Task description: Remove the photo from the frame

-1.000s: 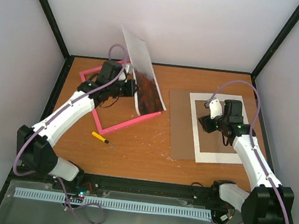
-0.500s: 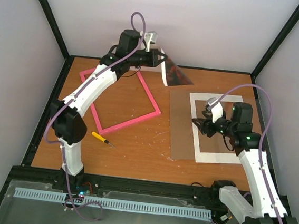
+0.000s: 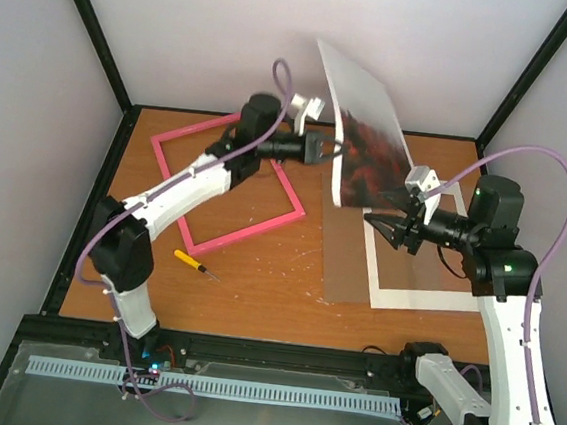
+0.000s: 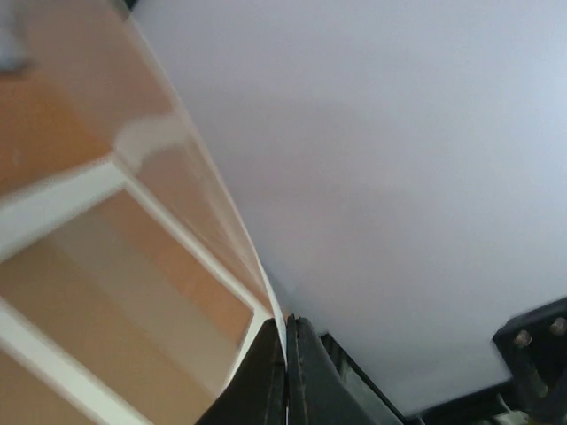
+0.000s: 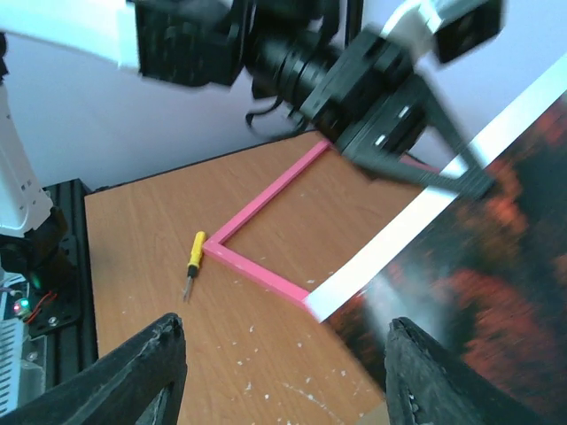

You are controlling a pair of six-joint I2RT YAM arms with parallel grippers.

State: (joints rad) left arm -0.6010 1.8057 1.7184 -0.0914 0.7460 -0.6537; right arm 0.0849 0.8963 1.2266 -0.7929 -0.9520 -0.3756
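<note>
Where the left jaws clamp its pale side edge, the photo hangs tilted in the air (red-orange forest low, misty grey-white sky high). The right jaws gape wide just beneath its lower edge. Below and behind the left jaws, the empty pink frame lies flat on the surface near a yellow-handled screwdriver.

The left arm and the right arm are long white tubes with chunky black joints. A thin purple cable loops along each one. A little green light glows on the right arm. The right gripper has two black, pointy fingers. A small white box sits on its wrist.
</note>
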